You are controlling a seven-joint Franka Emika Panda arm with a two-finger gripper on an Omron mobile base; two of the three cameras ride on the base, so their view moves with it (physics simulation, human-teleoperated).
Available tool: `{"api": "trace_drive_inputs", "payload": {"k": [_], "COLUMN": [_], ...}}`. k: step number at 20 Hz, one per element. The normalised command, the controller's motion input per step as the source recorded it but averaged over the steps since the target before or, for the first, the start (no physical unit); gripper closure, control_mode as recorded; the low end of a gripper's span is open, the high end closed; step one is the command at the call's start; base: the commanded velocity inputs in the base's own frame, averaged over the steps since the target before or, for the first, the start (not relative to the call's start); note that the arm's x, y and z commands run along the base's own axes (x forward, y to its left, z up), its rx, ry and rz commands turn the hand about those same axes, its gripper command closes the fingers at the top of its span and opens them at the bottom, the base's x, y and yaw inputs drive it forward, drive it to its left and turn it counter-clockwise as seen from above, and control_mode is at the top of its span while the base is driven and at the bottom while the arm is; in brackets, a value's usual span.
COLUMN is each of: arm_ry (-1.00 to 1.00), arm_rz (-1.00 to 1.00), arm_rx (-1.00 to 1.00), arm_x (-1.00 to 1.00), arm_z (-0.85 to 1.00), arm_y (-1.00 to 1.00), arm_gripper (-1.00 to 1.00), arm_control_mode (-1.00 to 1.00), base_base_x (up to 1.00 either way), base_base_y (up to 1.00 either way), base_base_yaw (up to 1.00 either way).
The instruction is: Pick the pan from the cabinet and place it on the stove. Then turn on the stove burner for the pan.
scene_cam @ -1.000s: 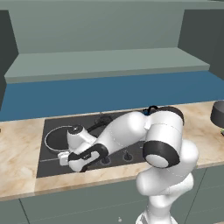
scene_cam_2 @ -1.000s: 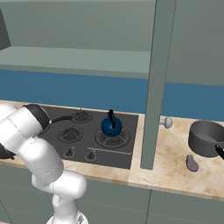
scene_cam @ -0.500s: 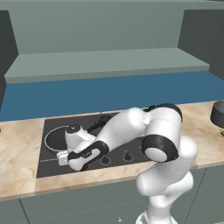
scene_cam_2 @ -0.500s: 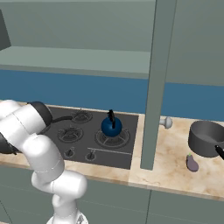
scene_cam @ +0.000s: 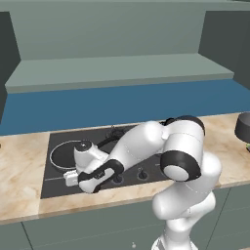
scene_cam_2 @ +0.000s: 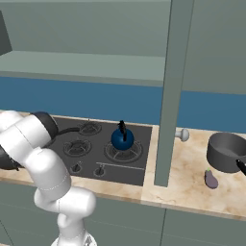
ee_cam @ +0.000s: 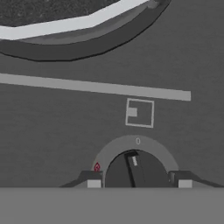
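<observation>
Hand (ee_cam: 136,183) spread, fingertips either side of the round black stove knob (ee_cam: 131,168). Just beyond it, the shallow black pale-rimmed pan (scene_cam: 66,154) sits on the black gas cooktop (scene_cam: 127,168). Placement appears complete; the knob's pointer near "0" suggests turning remains.

blue kettle (scene_cam_2: 122,139), grey pot (scene_cam_2: 226,152), eggplant (scene_cam_2: 210,178)

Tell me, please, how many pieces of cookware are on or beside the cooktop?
3: the pan on the cooktop's left burner, the blue kettle on its right burner, the dark pot on the counter further right. The arm may hide more.
</observation>
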Motion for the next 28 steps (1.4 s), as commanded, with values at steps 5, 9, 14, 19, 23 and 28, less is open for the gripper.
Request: {"api": "trace_drive_inputs", "payload": {"k": [5, 9, 14, 19, 23, 28], "arm_ry": [-0.01, 0.03, 0.00, 0.00, 0.00, 0.00], "arm_rz": [0.20, 0.20, 0.21, 0.21, 0.21, 0.18], "arm_rx": [0.00, 0.00, 0.00, 0.00, 0.00, 0.00], "arm_x": [0.00, 0.00, 0.00, 0.00, 0.00, -0.02], "arm_z": [-0.11, -0.11, -0.17, -0.21, -0.24, -0.31], "arm_y": [0.00, 0.00, 0.00, 0.00, 0.00, 0.00], "arm_gripper": [1.00, 1.00, 1.00, 1.00, 1.00, 1.00], "arm_control_mode": [-1.00, -1.00, -1.00, -1.00, -1.00, -1.00], "base_base_x": [0.00, 0.00, 0.00, 0.00, 0.00, 0.00], "base_base_y": [0.00, 0.00, 0.00, 0.00, 0.00, 0.00], "base_base_yaw": [0.00, 0.00, 0.00, 0.00, 0.00, 0.00]}}
